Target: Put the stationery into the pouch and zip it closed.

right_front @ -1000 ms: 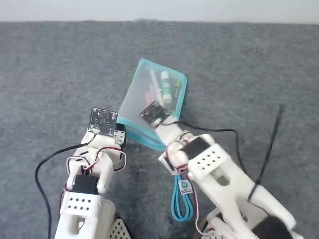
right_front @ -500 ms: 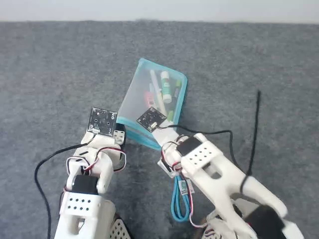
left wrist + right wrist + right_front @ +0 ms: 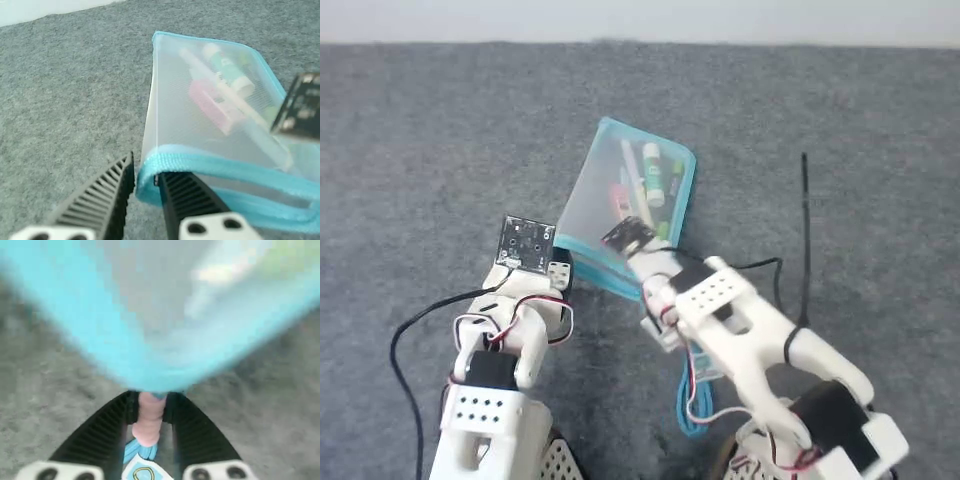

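High cam sat above & behind both arms, looking down over the grey mat (image 3: pixel 430 130), w/ a wall (image 3: pixel 640 20) strip at the far edge. Left wrist cam looked low along the left gripper (image 3: pixel 146 170), close to the pouch (image 3: pixel 210 115) corner. Right wrist cam looked past the right gripper (image 3: pixel 150 397) & pink pull tab (image 3: pixel 148 422), nearly against the pouch edge. All 3 shared the pouch.

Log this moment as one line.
left fingers: shut on pouch corner | right fingers: shut on zip pull | stationery: in pouch
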Controlling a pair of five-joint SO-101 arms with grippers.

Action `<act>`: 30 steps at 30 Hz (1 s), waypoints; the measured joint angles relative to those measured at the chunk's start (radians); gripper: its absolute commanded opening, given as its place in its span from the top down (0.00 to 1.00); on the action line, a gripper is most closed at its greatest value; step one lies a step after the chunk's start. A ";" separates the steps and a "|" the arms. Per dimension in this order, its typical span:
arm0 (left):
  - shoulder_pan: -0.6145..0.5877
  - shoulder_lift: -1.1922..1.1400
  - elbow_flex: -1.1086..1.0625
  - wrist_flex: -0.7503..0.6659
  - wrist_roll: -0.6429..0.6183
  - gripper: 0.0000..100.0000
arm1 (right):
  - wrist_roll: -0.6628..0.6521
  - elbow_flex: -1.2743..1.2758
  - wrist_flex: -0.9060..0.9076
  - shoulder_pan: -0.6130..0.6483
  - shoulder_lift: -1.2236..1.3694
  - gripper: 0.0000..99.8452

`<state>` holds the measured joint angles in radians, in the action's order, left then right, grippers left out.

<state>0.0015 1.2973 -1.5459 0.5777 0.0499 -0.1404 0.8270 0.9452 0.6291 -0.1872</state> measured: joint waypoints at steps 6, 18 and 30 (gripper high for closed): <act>0.000 0.000 0.000 0.000 0.000 0.94 | 0.000 -0.118 0.060 -0.130 -0.014 0.99; -0.002 0.000 0.002 0.000 0.000 0.99 | -0.041 -0.396 0.367 0.057 -0.241 0.99; -0.005 0.002 0.002 0.000 -0.002 0.99 | -0.196 -0.293 0.371 0.373 -0.568 0.99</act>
<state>-0.0031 1.2988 -1.5443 0.5777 0.0483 -0.3368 0.5340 1.3165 1.0019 -0.7549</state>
